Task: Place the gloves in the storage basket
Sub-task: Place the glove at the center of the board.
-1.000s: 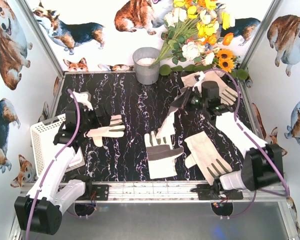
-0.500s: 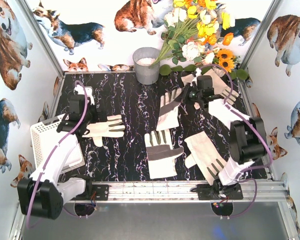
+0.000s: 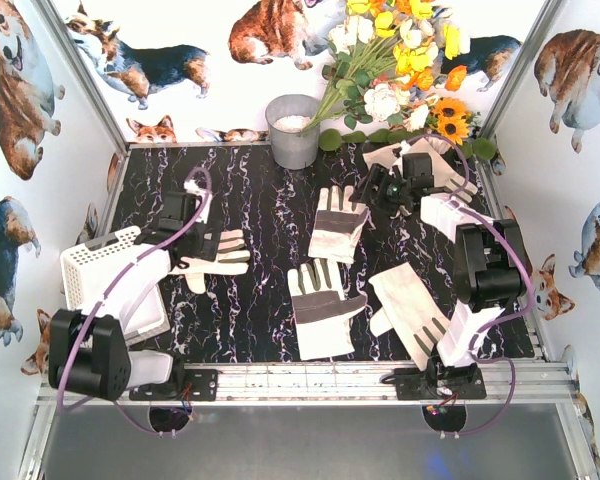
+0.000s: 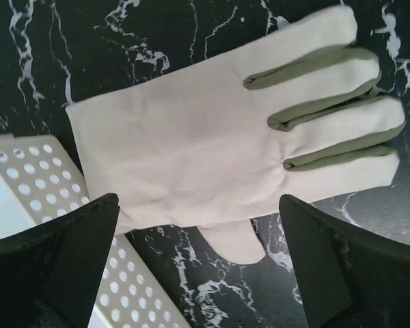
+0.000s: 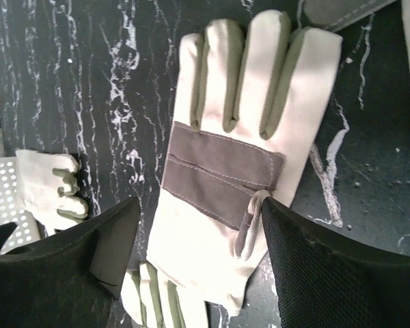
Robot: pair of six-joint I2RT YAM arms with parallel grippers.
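The left gripper (image 4: 197,229) hung with its fingers spread wide and gripping nothing. It straddled the nearest glove (image 4: 219,137), which lay flat and back-up on the marbled table (image 4: 157,34) in the middle of the left wrist view. The storage basket (image 3: 95,275) sat at the left edge of the top view, just beside that glove's cuff. Its perforated corner showed at the lower left of the wrist view, under one finger. Whether any glove already lay inside could not be told (the arm hid part of it).

The step in hand looked to be picking up this glove. Flat cloth gives little to bite, so a straight descent over the cuff end seemed best, with the tips pressed to the table before closing so that a fold bunched between them. The basket-side finger probably needed to land clear of the rim. A high lift would likely be needed too, since the dangling fingers could snag the lattice wall.

In the upper right of the top view the right gripper (image 5: 199,208) also stood open and empty, over a patched glove (image 5: 222,164) lying palm-up. More gloves lay at centre (image 3: 325,305) and lower right (image 3: 410,312).
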